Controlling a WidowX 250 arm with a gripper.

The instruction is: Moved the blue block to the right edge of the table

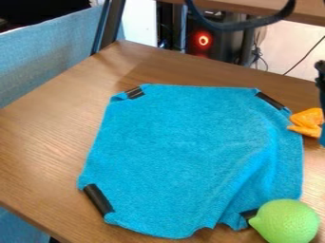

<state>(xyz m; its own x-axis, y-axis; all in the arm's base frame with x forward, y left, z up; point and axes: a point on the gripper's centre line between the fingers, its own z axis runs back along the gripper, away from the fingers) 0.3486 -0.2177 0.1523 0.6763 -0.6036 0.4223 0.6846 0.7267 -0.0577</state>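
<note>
Blue block [322, 136], partial: showing at right edge, beside orange object [308, 122]. Black gripper [321, 88]: hanging above block; opening and grip, cannot tell. Turquoise cloth [184, 152]: lying leftward. Green toy lime [287, 222]: resting at cloth's lower-right corner.

A blue cloth [177, 147] with black-taped corners lies on the table [44, 137].

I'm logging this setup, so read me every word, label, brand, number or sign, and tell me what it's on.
There is no text I can read.
The glowing red ring on the black case in back shows no readable letters or numbers.
The bright blue cloth and green bumpy toy show none either.
</note>
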